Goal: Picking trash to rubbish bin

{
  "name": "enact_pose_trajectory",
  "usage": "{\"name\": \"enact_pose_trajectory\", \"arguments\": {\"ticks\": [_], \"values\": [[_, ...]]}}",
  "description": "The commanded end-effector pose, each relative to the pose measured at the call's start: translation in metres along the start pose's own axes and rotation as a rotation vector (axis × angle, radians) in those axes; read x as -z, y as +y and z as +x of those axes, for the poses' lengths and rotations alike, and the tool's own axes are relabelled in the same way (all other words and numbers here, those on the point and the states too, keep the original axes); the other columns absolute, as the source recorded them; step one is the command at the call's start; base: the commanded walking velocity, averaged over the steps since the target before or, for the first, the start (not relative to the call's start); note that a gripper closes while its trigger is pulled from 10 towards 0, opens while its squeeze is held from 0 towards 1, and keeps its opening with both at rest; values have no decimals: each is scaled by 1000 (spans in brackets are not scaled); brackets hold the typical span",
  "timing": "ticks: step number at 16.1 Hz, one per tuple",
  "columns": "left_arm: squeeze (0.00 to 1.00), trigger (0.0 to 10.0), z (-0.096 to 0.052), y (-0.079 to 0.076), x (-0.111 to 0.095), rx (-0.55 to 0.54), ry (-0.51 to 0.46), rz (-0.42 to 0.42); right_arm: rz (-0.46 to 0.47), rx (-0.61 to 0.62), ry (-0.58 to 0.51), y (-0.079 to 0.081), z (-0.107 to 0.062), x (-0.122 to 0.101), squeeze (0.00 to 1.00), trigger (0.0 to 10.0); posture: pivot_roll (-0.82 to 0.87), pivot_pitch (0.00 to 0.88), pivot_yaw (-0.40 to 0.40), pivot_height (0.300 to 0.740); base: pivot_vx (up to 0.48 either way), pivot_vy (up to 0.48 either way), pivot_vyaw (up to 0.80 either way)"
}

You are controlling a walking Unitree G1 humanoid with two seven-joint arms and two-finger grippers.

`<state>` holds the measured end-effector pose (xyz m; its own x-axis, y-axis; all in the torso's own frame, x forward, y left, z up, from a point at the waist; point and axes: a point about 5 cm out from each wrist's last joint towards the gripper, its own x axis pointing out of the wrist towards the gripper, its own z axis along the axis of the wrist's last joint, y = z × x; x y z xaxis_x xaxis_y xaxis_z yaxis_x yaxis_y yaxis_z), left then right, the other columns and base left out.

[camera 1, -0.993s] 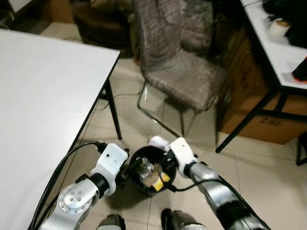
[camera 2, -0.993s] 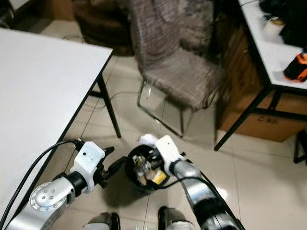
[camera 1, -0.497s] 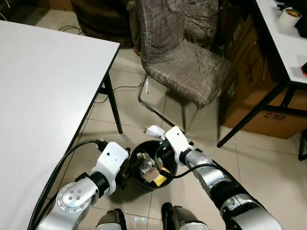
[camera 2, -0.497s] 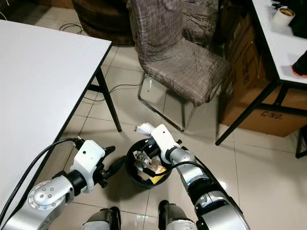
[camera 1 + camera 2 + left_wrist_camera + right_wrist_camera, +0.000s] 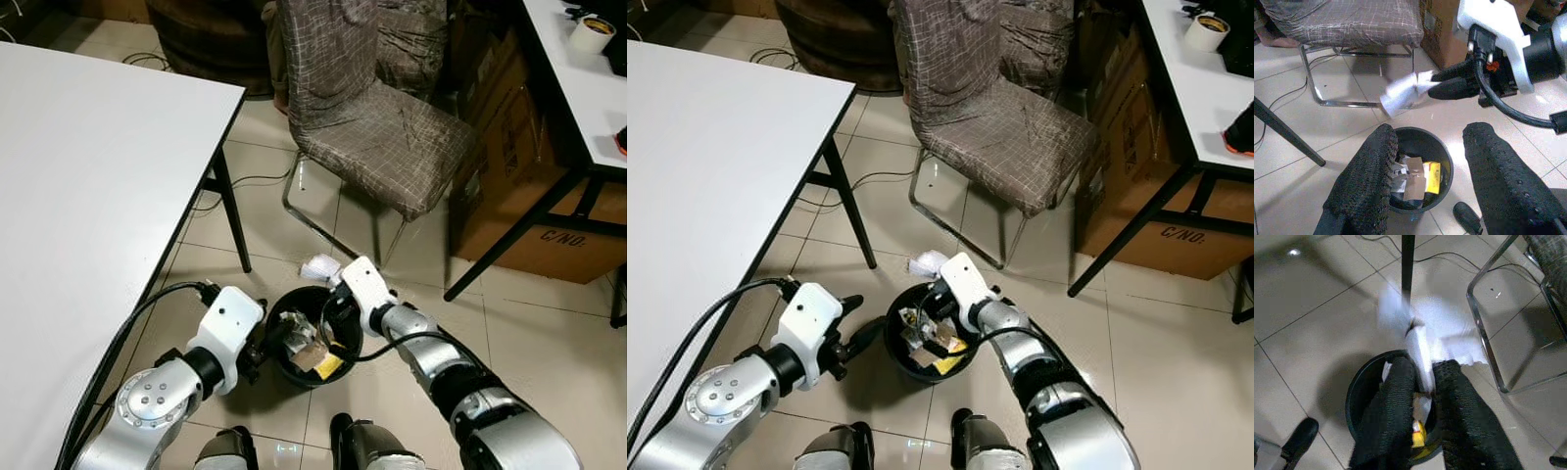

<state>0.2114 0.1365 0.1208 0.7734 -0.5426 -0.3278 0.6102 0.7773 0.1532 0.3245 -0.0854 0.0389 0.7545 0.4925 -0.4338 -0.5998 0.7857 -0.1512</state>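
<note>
Since one second ago the camera has tilted and the blur has cleared; against half a second ago the right gripper (image 5: 1420,382) with its white paper has edged slightly closer to the bin's far rim, and the left arm is unchanged.

1. White table (image 5: 88,196): occupies the robot's left side; its black leg stands on the tiled floor (image 5: 549,333) just beyond the bin.
2. Fabric-covered chair (image 5: 377,147): stands on the floor past the bin, with a brown cardboard box (image 5: 534,230) behind it under a second table (image 5: 578,88).
3. Rubbish bin (image 5: 1444,156): a small round black container on the floor between the two arms, directly before the robot's feet. Contents: crumpled white paper, a brown card piece and a yellow packet, loosely piled; room remains.
4. Left gripper (image 5: 1425,171): fingers spread wide, holding nothing, hovering beside the bin's near-left rim.
5. Right gripper: fingers pressed together, pinching the crumpled white paper (image 5: 1400,93), which hangs above the far rim of the bin, not yet inside.

Handling judgement: the paper appears very light, soft and crushable, not fragile. Hold it at a bunched fold, as now; a loose edge could slip or tear. On release it may drift or catch on the rim, so the drop should be made over the bin's centre.
</note>
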Motion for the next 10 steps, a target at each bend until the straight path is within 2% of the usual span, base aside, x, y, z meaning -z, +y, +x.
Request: {"name": "enact_pose_trajectory", "arguments": {"ticks": [1,7,8,9,10], "values": [[0,10000,-1,-3,-1,15,0,-6,20,-5,12,0,-1,5,1000,10000,1,245,-61,740,0,0,0],[0,10000,3,-2,-2,1,-9,-7,14,-4,16,0,0,4,1000,10000,0,224,-53,740,0,0,0],[0,10000,7,5,-1,-97,-3,-28,46,37,-14,-6,-2,1,59,10000,-8,199,-55,740,0,0,0],[0,10000,8,7,-2,-126,-6,-30,62,59,-27,-9,-4,0,0,10000,-10,189,-54,740,0,0,0],[0,10000,12,12,-4,-189,-28,-48,100,108,-75,-16,-10,-2,0,10000,-26,167,-50,740,0,0,0]]}}
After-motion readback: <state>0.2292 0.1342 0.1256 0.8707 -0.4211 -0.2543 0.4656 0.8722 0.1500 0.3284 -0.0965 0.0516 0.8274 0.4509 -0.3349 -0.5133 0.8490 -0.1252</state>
